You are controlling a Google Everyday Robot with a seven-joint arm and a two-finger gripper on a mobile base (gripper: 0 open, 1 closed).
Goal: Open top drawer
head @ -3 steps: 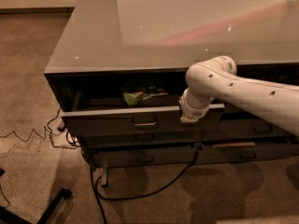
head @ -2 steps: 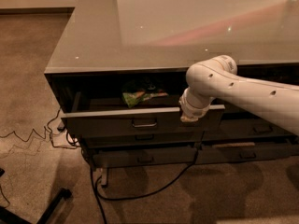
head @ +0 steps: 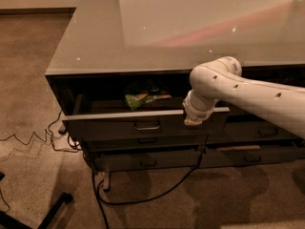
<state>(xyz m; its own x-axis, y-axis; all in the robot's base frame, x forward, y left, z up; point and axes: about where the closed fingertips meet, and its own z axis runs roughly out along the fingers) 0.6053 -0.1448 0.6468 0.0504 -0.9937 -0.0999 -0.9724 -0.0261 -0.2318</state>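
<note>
The top drawer (head: 114, 126) of the left stack is pulled out from under the grey counter. It has a dark grey front and a small metal pull (head: 147, 126) at its centre. A green packet (head: 138, 98) lies inside it. My white arm comes in from the right. My gripper (head: 193, 120) hangs at the drawer's upper front edge, right of the pull, and the wrist hides its fingers.
Slimmer dark drawers (head: 147, 161) sit below the open one, and another stack (head: 257, 149) stands to the right. The glossy grey countertop (head: 181, 27) overhangs them. Black cables (head: 143, 194) trail on the carpet, and a dark chair leg (head: 52, 211) shows at the bottom left.
</note>
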